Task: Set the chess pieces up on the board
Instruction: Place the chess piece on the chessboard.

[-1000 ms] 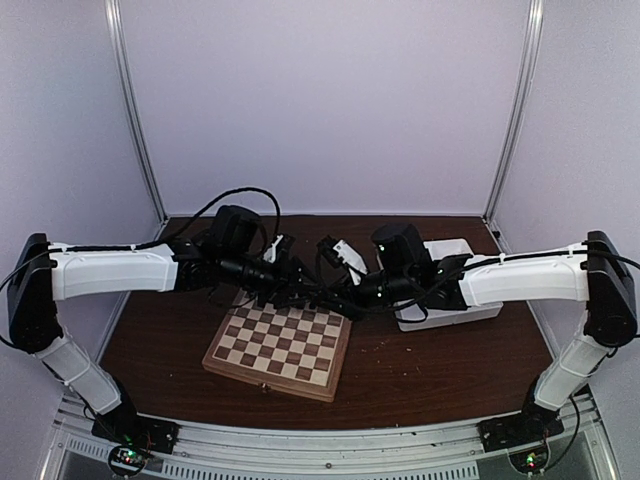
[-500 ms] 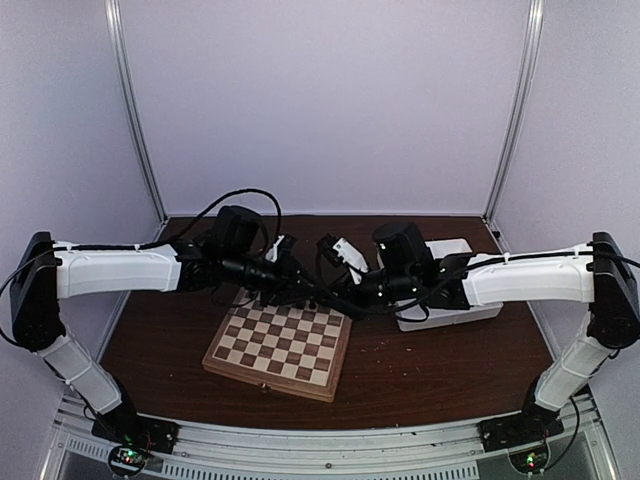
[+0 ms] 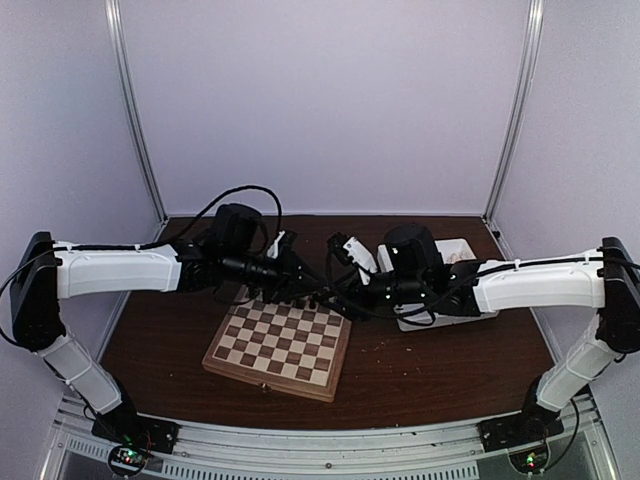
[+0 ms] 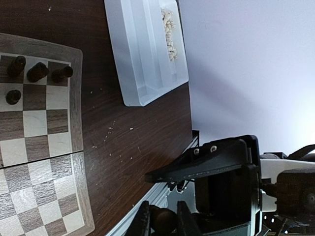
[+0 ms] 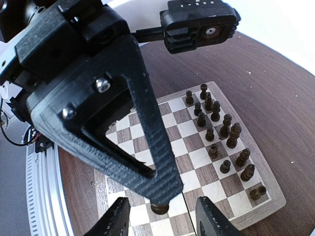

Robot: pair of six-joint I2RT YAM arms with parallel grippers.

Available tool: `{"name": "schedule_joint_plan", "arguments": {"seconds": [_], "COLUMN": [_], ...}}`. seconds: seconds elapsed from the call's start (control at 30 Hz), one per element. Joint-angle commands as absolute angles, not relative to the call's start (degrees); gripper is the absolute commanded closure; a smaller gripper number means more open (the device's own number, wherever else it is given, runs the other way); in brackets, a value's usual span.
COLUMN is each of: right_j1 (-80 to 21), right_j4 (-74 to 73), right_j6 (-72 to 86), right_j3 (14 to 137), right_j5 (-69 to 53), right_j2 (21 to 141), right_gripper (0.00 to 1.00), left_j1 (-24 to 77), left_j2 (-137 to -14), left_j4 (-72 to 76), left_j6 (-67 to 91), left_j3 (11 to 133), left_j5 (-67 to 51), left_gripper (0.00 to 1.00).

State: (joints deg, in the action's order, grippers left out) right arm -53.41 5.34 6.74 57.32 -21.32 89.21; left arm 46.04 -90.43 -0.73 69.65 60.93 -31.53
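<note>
Dark chess piece (image 4: pixel 159 217) clenched in left pincer (image 4: pixel 164 222), between fingers of released right pincer (image 5: pixel 162 219)

left arm (image 3: pixel 110 270) and right arm (image 3: pixel 540 282): white shells, black joints; black cable (image 3: pixel 240 190); left gripper (image 4: pixel 162 220) black, silver screws (image 5: pixel 102 84)

1. The top external camera sits high behind both arm bases and faces forward and down. It stands far enough back to take in the whole table (image 3: pixel 440 370), the board (image 3: pixel 280 348) and the white tray (image 3: pixel 452 245).
2. The left wrist camera, rolled sideways, looks past the left gripper (image 4: pixel 162 221) across the board's end to the tray.
3. The right wrist camera looks down from close by, past the right gripper (image 5: pixel 162 219), onto the board.
4. All three views share the board; the first two share the tray.
</note>
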Motion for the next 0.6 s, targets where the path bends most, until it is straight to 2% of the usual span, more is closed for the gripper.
{"name": "schedule_joint_plan", "arguments": {"seconds": [0.0,0.33,0.57], "right_j1": [-53.8,-53.8,-53.8], "right_j4": [13.1,31.5,47.5], "right_j6": [9.4,20.2,24.6], "right_j3": [53.0,44.0,39.6], "right_j5": [-16.9,-12.6,-9.3], "right_j2": [83.9,77.1,77.3], "right_gripper": [0.5,0.48,0.48], "left_j1": [45.2,44.8,44.6], "left_j2": [-90.2,-91.2,-94.0], "left_j4": [6.5,22.0,32.3], "left_j6": [72.3,83.9,92.6], "left_j3": [60.4,60.9,63.6], "left_j5": [-32.0,-34.5,-34.8], "left_gripper": [0.86,0.86,0.87]}}
